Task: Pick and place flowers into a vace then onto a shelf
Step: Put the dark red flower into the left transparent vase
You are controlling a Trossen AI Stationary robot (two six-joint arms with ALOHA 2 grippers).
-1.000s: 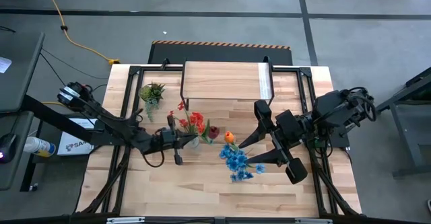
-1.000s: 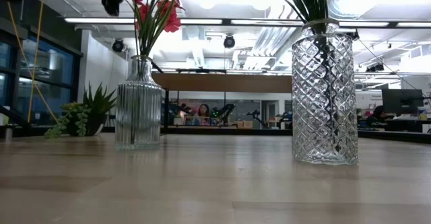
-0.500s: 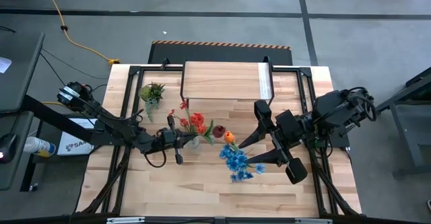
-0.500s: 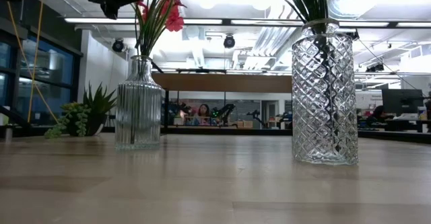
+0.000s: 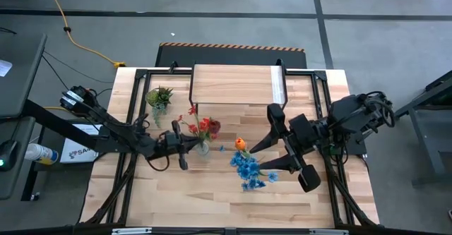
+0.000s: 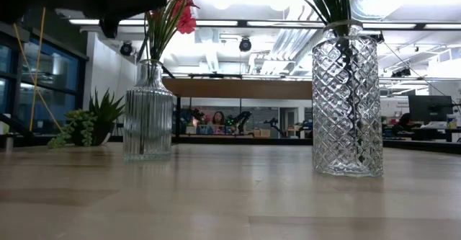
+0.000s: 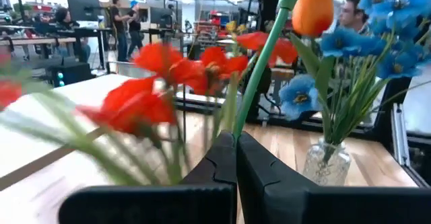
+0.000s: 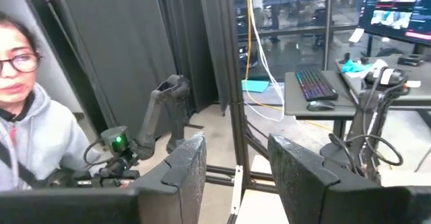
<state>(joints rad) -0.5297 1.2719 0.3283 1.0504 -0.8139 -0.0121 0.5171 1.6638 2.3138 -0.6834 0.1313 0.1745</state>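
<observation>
A ribbed glass vase (image 6: 148,110) holds the red cluster (image 5: 200,126). Just left of it my left gripper (image 5: 188,145) is shut on a green stem, whose dark pink bud (image 5: 214,127) sits beside the red blooms. Whether the stem's lower end is in the vase is hidden. A diamond-cut vase (image 6: 346,99) holds the blue cluster (image 5: 247,168) and the orange tulip (image 5: 240,144). My right gripper (image 8: 236,170) hovers high over the table's right half, open and empty. The shelf (image 5: 238,85) stands at the far edge. My left gripper pinches the bud flower's green stem (image 7: 238,131) between its two fingers. The fingers come level from the table's left and lie across the stem. Above them the stem rises at a slant; the part below them is hidden by the gripper.
A small green potted plant (image 5: 159,96) stands at the far left, next to the shelf. Black frame rails (image 5: 321,87) run along the table's sides. Bare wood (image 5: 205,200) stretches along the near edge. People show in the room beyond the table.
My left gripper has sunk a little, still shut on the stem. The dark pink bud has swung from right of the red cluster toward the far edge and now sits against the red blooms. The right arm has kept still.
</observation>
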